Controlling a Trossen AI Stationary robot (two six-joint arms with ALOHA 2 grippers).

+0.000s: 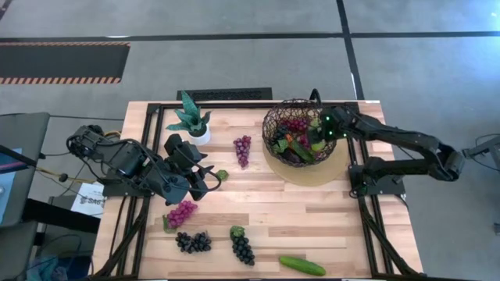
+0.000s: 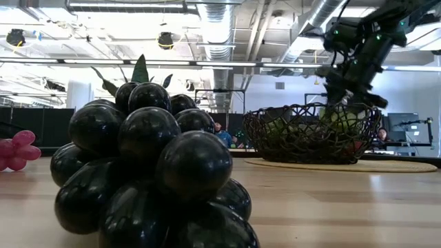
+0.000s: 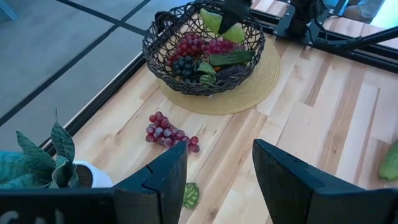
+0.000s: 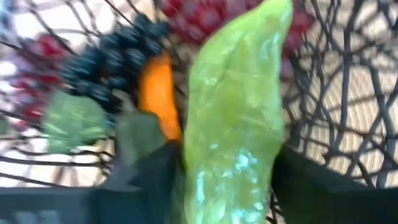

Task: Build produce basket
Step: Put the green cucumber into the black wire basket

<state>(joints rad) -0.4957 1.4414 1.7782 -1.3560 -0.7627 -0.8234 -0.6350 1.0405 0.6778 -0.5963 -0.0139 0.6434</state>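
The dark wire basket (image 1: 301, 129) stands on a tan round disc at the far right. It holds red and dark grape bunches, an orange carrot (image 4: 157, 93) and green pieces. My right gripper (image 1: 319, 140) reaches into the basket's right side, opening around a light green vegetable (image 4: 233, 124). My left gripper (image 3: 217, 162) hangs open above the table's left middle, with nothing between its fingers. Loose on the table lie a magenta grape bunch (image 1: 243, 148), a pink bunch (image 1: 182, 212), two black bunches (image 1: 193, 241) (image 1: 241, 247) and a cucumber (image 1: 301, 265). My right gripper has the light green vegetable between its two fingers, which lie against its two sides near its nearer end (image 4: 199, 180). The fingers slant down into the basket from the table's right side. The vegetable runs on past the fingertips over the carrot and grapes; whether it rests on them I cannot tell.
A small potted plant (image 1: 191, 121) stands at the far left, just beyond my left gripper. A small green leafy piece (image 1: 222, 175) lies right of that gripper. In the low view one black grape bunch (image 2: 148, 172) fills the foreground. Bare wood lies between the basket and the near edge.
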